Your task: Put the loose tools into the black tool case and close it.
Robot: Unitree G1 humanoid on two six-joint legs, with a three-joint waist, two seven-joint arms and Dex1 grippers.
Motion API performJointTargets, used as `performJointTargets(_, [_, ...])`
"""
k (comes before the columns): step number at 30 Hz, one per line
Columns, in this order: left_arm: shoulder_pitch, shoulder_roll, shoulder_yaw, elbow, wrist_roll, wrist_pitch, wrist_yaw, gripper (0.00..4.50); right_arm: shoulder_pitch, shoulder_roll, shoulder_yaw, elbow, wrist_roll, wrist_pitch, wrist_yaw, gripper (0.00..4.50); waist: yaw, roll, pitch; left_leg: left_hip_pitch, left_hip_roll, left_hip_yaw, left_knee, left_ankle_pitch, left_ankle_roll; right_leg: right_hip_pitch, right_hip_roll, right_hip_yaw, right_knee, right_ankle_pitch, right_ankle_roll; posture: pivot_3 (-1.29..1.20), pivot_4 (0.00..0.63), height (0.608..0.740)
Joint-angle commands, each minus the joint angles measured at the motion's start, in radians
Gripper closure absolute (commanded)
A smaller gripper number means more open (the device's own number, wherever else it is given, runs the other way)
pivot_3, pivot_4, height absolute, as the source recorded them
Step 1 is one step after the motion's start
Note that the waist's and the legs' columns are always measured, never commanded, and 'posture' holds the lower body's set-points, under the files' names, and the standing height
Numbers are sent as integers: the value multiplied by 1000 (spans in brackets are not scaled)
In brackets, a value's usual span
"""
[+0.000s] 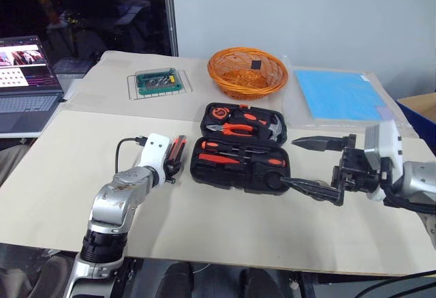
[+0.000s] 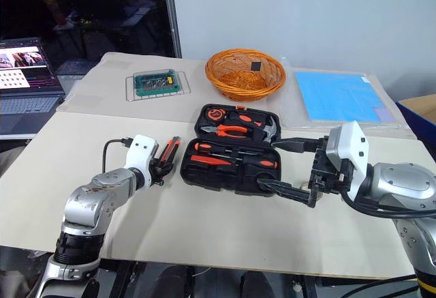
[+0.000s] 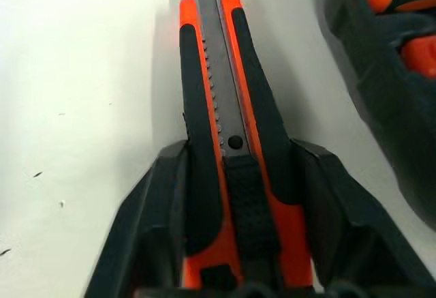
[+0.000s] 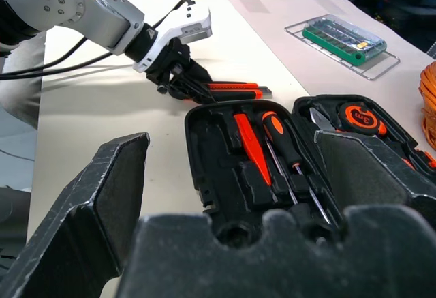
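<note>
The black tool case [image 1: 231, 181] lies open in the middle of the table. Its near half holds two black-and-orange screwdrivers [image 1: 240, 150] and a slim orange screwdriver [image 1: 219, 159]. The far half holds pliers, a hammer and a tape measure. An orange-black utility knife [image 1: 178, 149] lies on the table just left of the case. My left gripper [image 1: 170, 168] is shut on the knife's [image 3: 225, 93] near end, one finger against each side. My right gripper [image 1: 289, 163] stands wide open at the case's right edge, with nothing between its fingers.
An orange woven basket [image 1: 246, 71] sits behind the case. A green bit box [image 1: 158, 82] rests on a wire rack at the back left, and a blue sheet [image 1: 338, 95] lies at the back right. A laptop [image 1: 26, 73] stands off the table's left side.
</note>
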Motion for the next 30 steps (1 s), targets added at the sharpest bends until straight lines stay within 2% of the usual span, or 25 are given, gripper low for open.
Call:
performJointTargets(1, [-11, -20, 84, -31, -94, -142, -101, 2743, -7, -10, -30, -21, 14, 0, -1, 0, 1, 0, 0, 0, 0, 0, 0, 0, 0, 0, 0, 0, 0, 0, 0, 0, 150, 740])
performJointTargets(3, [-51, 26, 129, -36, -185, -218, -259, 2743, 4, -9, -43, -22, 17, -2, -1, 0, 1, 0, 0, -2, 1, 0, 0, 0, 0, -2, 0, 0, 0, 0, 0, 0, 150, 740])
performJointTargets(5, [-87, 114, 108, -11, -250, -261, -451, 2743, 23, -9, -63, -27, 19, -5, 3, 0, 3, 0, 0, -4, 1, 0, 0, 0, 0, -5, 0, 0, 0, 0, -1, 0, 150, 740])
performJointTargets(6, [-108, 165, 74, 10, -271, -282, -563, 2743, 36, -9, -75, -29, 20, -8, 5, 0, 4, 0, 0, -6, 0, 0, 0, 0, 0, -6, 0, 0, 1, 0, -1, 0, 150, 740])
performJointTargets(8, [-190, 270, -74, 108, -232, -412, -840, 2743, 78, -10, -121, -42, 18, -16, 12, 0, 4, 2, -1, -9, 0, 1, 0, 0, 0, -9, 0, 0, 1, 0, -1, 0, 150, 740])
performJointTargets(11, [-310, 294, -241, 290, -127, -620, -1053, 2743, 130, -17, -193, -59, 26, -18, 29, 0, 14, 4, -2, -10, -2, 2, 0, 0, 0, -9, 0, 0, -1, 0, 1, 0, 150, 740])
performJointTargets(14, [-415, 245, -339, 484, -39, -786, -1156, 2743, 176, -30, -266, -68, 48, -5, 66, 0, 14, 4, -2, -11, -2, 2, 1, 0, 1, -8, -1, 1, -2, 0, 1, 0, 150, 740])
performJointTargets(19, [-588, 113, -452, 818, 122, -1002, -1185, 2743, 242, -66, -367, -46, 5, -12, 122, 0, 13, 3, -2, -12, -1, 1, 3, 1, 1, -9, 1, 1, -1, 2, 5, 0, 150, 740])
performJointTargets(25, [-658, 50, -476, 1003, 215, -1157, -1205, 2743, 302, -53, -440, -68, 10, -2, 119, 0, 1, 3, -2, -14, -2, 0, 4, 0, 2, -10, 1, 1, -1, 4, 9, 0, 150, 740])
performJointTargets(30, [-690, 26, -474, 1084, 241, -1230, -1266, 2743, 313, -52, -445, -77, 12, 0, 103, 0, 1, 3, -2, -13, -1, -1, 5, 0, 2, -10, 1, 0, 1, 4, 9, 0, 150, 740])
